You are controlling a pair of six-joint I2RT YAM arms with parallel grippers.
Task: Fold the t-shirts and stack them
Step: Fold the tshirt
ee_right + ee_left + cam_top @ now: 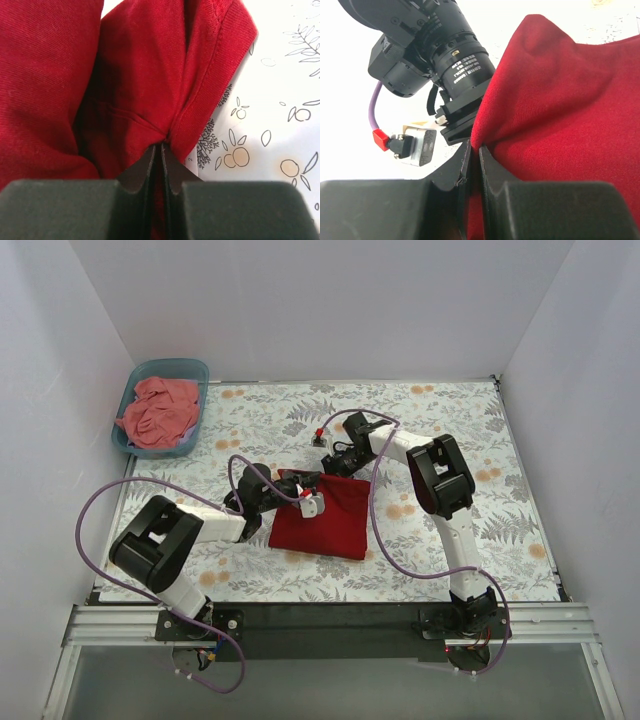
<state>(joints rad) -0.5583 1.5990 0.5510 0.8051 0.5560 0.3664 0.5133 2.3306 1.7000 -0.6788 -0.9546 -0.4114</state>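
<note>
A deep red t-shirt lies partly folded on the patterned table in front of both arms. My left gripper is near the middle of the shirt's far edge. In the left wrist view it is shut on a raised fold of the red cloth. My right gripper is at the shirt's far edge. In the right wrist view it is shut on a bunched pinch of the red shirt beside its stitched hem. A salmon-pink t-shirt lies crumpled in the tub at the back left.
The teal plastic tub stands at the table's back left corner. The floral tablecloth covers the table, with white walls on three sides. The right arm's wrist and camera sit close to my left gripper.
</note>
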